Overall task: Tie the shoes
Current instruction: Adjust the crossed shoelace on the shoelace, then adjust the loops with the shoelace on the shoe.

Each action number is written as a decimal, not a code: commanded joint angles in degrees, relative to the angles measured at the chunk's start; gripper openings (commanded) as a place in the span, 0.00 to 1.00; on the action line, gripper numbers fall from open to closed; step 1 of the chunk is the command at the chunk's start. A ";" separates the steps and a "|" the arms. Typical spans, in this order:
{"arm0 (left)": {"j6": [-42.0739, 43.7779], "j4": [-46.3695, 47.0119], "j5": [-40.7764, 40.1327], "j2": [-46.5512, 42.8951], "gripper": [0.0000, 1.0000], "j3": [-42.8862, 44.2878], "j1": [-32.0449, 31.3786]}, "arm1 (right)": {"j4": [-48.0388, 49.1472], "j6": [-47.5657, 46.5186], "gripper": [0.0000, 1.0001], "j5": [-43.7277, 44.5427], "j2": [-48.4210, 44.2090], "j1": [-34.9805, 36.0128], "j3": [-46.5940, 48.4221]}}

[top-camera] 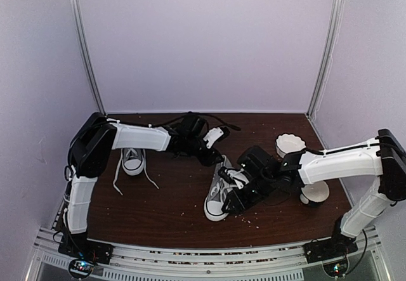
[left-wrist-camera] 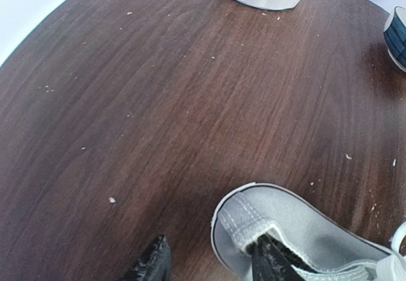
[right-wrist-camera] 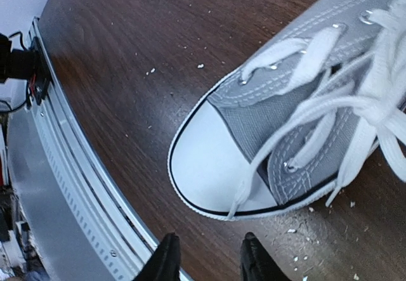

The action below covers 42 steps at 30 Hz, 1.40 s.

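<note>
A dark brown wood-grain table [top-camera: 177, 198] fills the lower half of the top view, scattered with pale crumbs [top-camera: 266, 221] toward its near edge. Plain, pale lilac-white walls enclose it: a back wall [top-camera: 203, 40] across the upper centre, a left wall [top-camera: 32, 71] and a right wall [top-camera: 374, 59]. Slim metal posts [top-camera: 87, 52] stand in the two back corners. A ribbed aluminium rail [top-camera: 209, 259] runs along the bottom edge. The light is soft and even.

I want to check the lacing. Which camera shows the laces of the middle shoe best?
The right wrist view: the laces are large and sharp there. The top external view shows them small and unclear. The left wrist view shows mostly the heel.
</note>
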 commanded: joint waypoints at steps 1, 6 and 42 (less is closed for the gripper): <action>1.95 2.00 0.58 -6.43 0.48 -2.51 0.58 | -3.06 -3.61 0.41 1.25 -7.20 -3.42 1.36; 2.19 -0.60 3.58 -11.98 0.51 -3.37 0.58 | -1.61 2.66 0.49 2.49 -12.87 -14.60 -3.39; -7.01 -10.74 3.10 -5.79 0.44 0.96 -7.42 | 60.08 40.11 0.41 -7.82 7.37 -16.76 -23.48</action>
